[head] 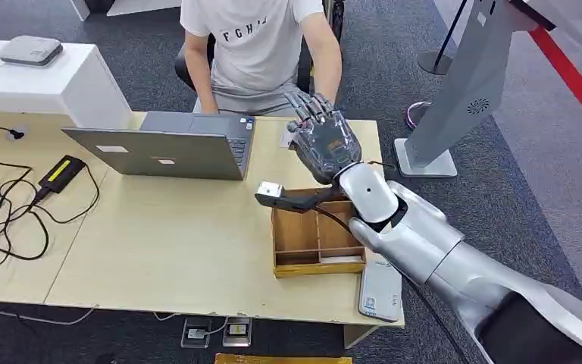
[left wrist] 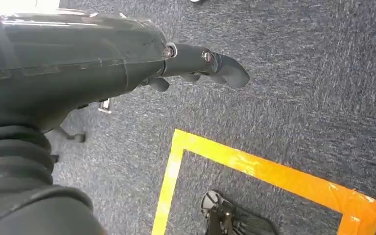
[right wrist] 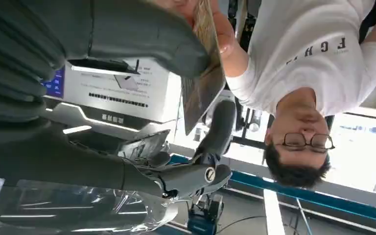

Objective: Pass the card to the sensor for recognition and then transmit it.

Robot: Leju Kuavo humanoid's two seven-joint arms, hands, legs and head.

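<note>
While the left hand (left wrist: 196, 61) hangs over carpet with fingers loosely curled on nothing, the card (right wrist: 203, 73) is pinched by the right hand (head: 324, 140) above the table's (head: 159, 243) far side, its other edge touched by a person's hand (right wrist: 223, 36).

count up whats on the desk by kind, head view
laptop: 1
wooden divided box: 1
black adapter with yellow label: 1
grey flat device at the desk's near edge: 1
total: 4, plus a white power strip and cables
</note>
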